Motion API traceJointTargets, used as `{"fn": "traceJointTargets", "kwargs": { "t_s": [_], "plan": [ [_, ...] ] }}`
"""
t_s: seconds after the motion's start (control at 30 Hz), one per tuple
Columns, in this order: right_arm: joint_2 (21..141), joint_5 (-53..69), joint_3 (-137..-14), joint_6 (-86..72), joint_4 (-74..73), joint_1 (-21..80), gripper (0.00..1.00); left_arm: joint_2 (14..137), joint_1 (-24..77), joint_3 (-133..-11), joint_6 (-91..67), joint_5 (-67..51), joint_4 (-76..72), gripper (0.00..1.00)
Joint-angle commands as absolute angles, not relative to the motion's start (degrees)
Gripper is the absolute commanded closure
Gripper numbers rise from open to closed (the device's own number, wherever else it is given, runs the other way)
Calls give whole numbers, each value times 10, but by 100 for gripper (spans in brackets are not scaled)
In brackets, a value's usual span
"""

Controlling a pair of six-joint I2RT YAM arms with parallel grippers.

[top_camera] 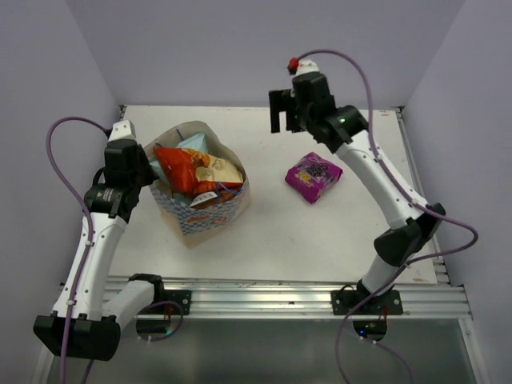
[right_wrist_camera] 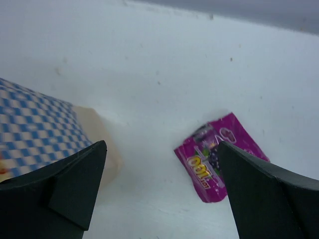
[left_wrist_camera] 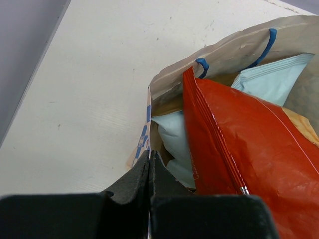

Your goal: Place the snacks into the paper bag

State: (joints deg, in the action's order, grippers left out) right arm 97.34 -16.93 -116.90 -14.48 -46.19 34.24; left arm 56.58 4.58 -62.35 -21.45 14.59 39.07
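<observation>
The table (top_camera: 280, 224) is carrying the paper bag (top_camera: 204, 216) on its left half, mouth standing open. A red-and-cream chip bag (top_camera: 180, 168) and a light blue chip bag (top_camera: 194, 144) are sticking out of the top. The left claw (left_wrist_camera: 150, 157) is pinching the bag's left wall, its fingers pressed together with only the paper between them. The right claw (right_wrist_camera: 162, 144) is hanging spread wide above the far middle of the table, gripping nothing. The small purple packet (top_camera: 313, 176) is lying flat on the table, well right of the bag.
</observation>
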Motion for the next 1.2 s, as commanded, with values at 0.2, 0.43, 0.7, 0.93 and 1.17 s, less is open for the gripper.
{"fn": "traceJointTargets", "kwargs": {
  "t_s": [0.2,0.43,0.7,0.93,1.17],
  "plan": [
    [1051,-251,-970,-182,-511,352,4,563,47,-626,-213,140,378,100],
    [1064,-288,-854,-194,-473,347,4,562,48,-628,-211,142,378,100],
    [1113,-294,-825,-177,-423,323,12,560,48,-628,-209,141,383,100],
    [1143,-293,-817,-169,-397,307,48,555,51,-626,-207,148,385,100],
    [1129,-300,-836,-172,-419,308,100,555,53,-626,-205,150,383,100]
  ]
}}
